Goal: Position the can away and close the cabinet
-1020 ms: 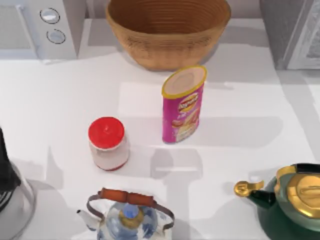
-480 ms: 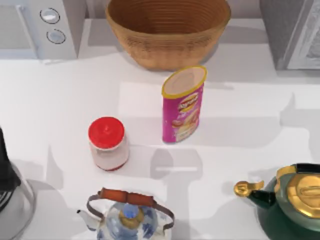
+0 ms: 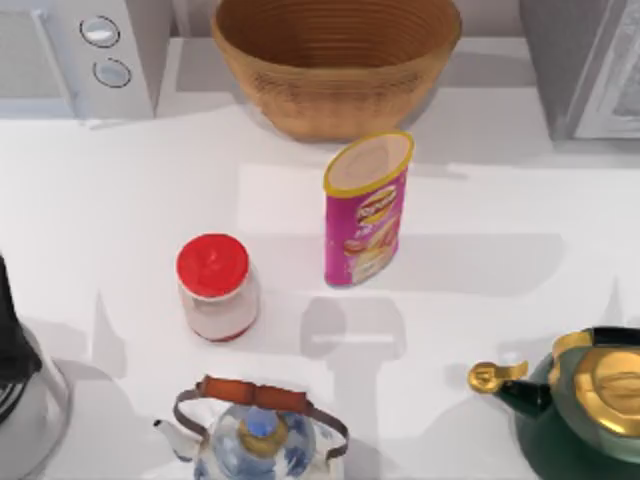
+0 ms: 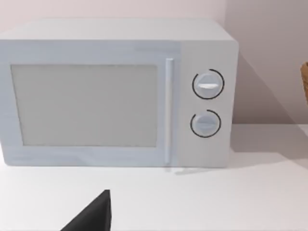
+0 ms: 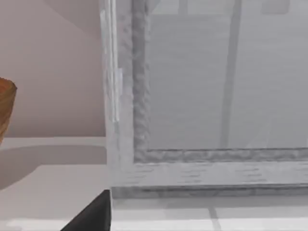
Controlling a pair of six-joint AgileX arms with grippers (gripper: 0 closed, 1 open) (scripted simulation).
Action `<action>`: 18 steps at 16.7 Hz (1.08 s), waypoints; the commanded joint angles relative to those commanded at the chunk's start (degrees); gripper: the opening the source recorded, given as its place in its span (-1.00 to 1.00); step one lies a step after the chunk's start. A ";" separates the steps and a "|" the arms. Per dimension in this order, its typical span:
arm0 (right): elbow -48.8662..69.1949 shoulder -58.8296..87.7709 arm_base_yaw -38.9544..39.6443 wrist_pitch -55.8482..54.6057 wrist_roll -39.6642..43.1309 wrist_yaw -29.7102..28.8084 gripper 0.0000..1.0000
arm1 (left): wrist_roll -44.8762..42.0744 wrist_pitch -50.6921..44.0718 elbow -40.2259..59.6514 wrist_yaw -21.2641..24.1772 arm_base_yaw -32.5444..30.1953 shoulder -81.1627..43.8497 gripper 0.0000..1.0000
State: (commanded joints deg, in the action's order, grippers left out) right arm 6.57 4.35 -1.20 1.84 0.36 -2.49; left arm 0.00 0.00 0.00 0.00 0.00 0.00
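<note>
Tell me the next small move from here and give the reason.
Probably bring the right arm from the cabinet at the table's right rear toward the pink can, gripper ready to close around it. The can stands upright mid-table, untouched, in front of the wicker basket with free space around it, so it has to be picked up before anything is stored or shut.

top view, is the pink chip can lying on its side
No, the pink chip can stands upright on the table, between the wicker basket and the red-lidded jar.

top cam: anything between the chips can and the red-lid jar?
Nothing: in the top view, bare white table separates the chips can from the red-lid jar.
</note>
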 joint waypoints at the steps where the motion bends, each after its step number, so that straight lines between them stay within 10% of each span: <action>1: -2.53 -1.84 0.41 -0.70 -0.13 0.88 1.00 | 0.00 0.00 0.00 0.00 0.00 0.00 1.00; 12: -5.31 -2.42 -0.43 -3.49 0.16 3.78 1.00 | 0.00 0.00 0.00 0.00 0.00 0.00 1.00; 18: 4.50 16.25 -14.79 -23.23 0.84 19.72 1.00 | 0.00 0.00 0.00 0.00 0.00 0.00 1.00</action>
State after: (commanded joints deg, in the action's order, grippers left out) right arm 11.08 20.60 -15.99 -21.39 1.21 17.23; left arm 0.00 0.00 0.00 0.00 0.00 0.00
